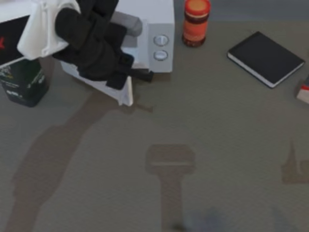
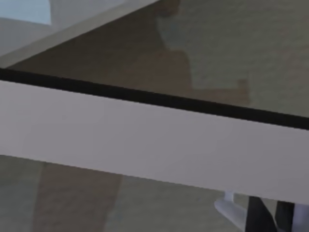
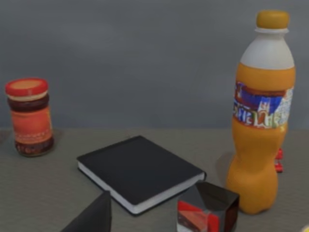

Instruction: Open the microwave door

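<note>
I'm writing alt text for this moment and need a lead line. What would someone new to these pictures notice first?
First, the left arm bulking black over the white microwave at the table's far left, its door swung out toward the camera. Next come the red-lidded jar just right of the microwave and the black book further right. The right wrist view adds a tall orange bottle beside the book.

White microwave [image 1: 154, 19] with two grey knobs on its pale panel; its white door [image 1: 104, 87] edged by a black strip, seen close in the left wrist view; black left gripper [image 1: 133, 72] on a white-and-black arm; olive-grey table [image 1: 217, 145]; jar [image 3: 29, 118] with red lid, orange-red label and dark contents; black book [image 3: 140, 171] with white page edges; orange bottle [image 3: 260, 121] with orange cap, white neck and blue, red and white label; dark green container [image 1: 21, 84] with pale print; black and red box [image 3: 207, 210].
</note>
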Robot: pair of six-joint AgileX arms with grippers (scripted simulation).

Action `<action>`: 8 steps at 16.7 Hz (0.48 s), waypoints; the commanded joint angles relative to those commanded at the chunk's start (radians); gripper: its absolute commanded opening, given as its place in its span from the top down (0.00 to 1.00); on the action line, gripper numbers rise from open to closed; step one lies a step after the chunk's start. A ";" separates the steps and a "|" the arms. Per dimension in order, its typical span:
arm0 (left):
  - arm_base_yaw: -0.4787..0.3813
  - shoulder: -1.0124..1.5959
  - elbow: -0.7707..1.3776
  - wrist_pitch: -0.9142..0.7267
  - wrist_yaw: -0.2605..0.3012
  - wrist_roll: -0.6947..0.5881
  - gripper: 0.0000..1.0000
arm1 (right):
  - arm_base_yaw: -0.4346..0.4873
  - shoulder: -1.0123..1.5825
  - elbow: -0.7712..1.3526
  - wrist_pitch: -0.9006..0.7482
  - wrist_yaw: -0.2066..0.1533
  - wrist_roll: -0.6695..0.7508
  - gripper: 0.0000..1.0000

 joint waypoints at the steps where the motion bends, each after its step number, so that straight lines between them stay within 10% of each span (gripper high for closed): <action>1: 0.008 -0.010 -0.017 0.001 0.013 0.026 1.00 | 0.000 0.000 0.000 0.000 0.000 0.000 0.00; 8: 0.021 -0.038 -0.035 0.012 0.035 0.065 1.00 | 0.000 0.000 0.000 0.000 0.000 0.000 0.00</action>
